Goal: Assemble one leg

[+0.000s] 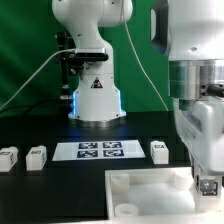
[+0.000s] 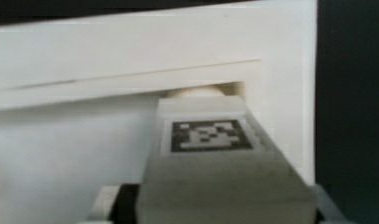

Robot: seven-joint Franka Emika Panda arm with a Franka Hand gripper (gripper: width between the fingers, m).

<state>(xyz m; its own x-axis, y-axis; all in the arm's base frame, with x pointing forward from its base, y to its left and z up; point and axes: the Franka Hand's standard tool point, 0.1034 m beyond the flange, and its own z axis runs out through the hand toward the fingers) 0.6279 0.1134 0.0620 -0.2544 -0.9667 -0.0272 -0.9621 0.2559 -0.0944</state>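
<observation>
At the near right of the exterior view, the claw (image 1: 207,186) is seen lowered over the right edge of the white tray-like panel (image 1: 140,190) on the dark counter (image 1: 40,195). In the wrist view a leg (image 2: 211,150), tag face showing, is seen gripped in the claw (image 2: 212,205) and pressed up to the panel (image 2: 97,90), apparently at a corner seat; whether it is fully seated cannot be told. Three more legs remain loose beside the marker board (image 1: 100,150): two on the left (image 1: 8,158) (image 1: 37,156) and one on the right (image 1: 159,151). The insertion is judged to be under way, not finished.
</observation>
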